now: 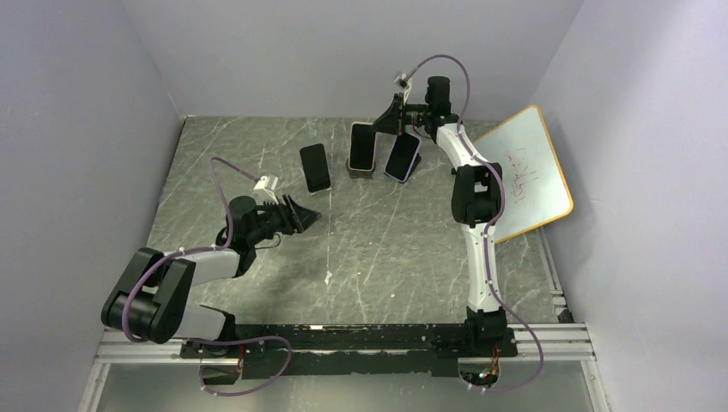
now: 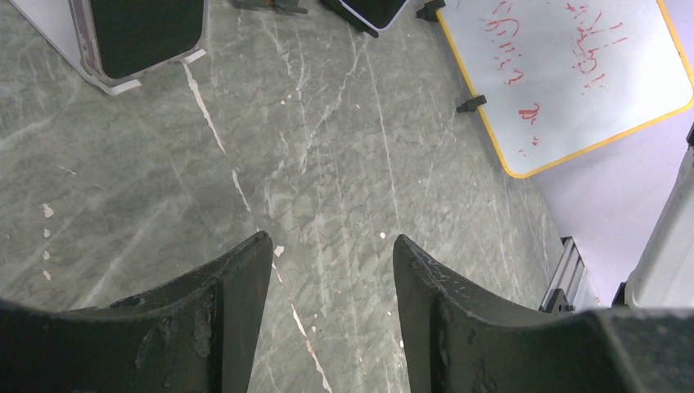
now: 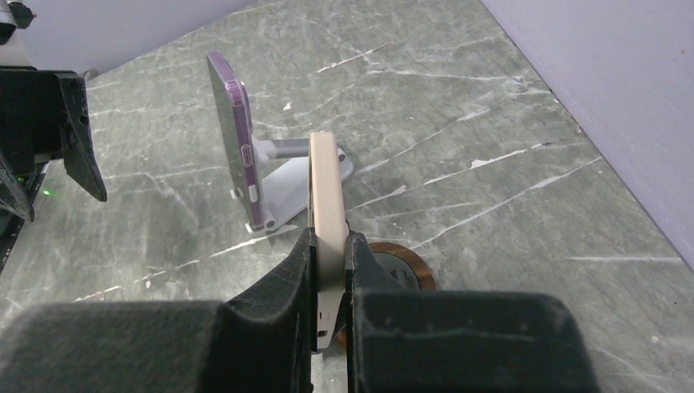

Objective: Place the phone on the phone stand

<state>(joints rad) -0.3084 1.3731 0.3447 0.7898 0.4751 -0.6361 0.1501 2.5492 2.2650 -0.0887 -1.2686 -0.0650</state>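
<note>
1. One phone (image 3: 327, 180), in a pale beige case, is seen edge-on and upright at the far side of the table (image 3: 507, 115). It stands just above a round, copper-ringed phone stand (image 3: 405, 277). Whether it already rests on that stand cannot be told.
2. The phone is judged stiff, flat and fairly light. Its glass face could crack if it were dropped or knocked against the stand, and the smooth case may slip.
3. Hold is best taken across the two flat faces near one end, so that the opposite edge is free to be seated.
4. The right hand (image 3: 328, 240) is clamped on the phone in just that way, one finger pressed to each face with no gap to be seen.
5. The left hand (image 2: 331, 244) is held partly apart over bare table, with nothing between its fingers and nothing touched.
6. A second phone (image 3: 233, 131), in a purple case, is propped on a white stand (image 3: 290, 176) just beside the held one. Little room is judged to be available for tilting toward that side.
</note>
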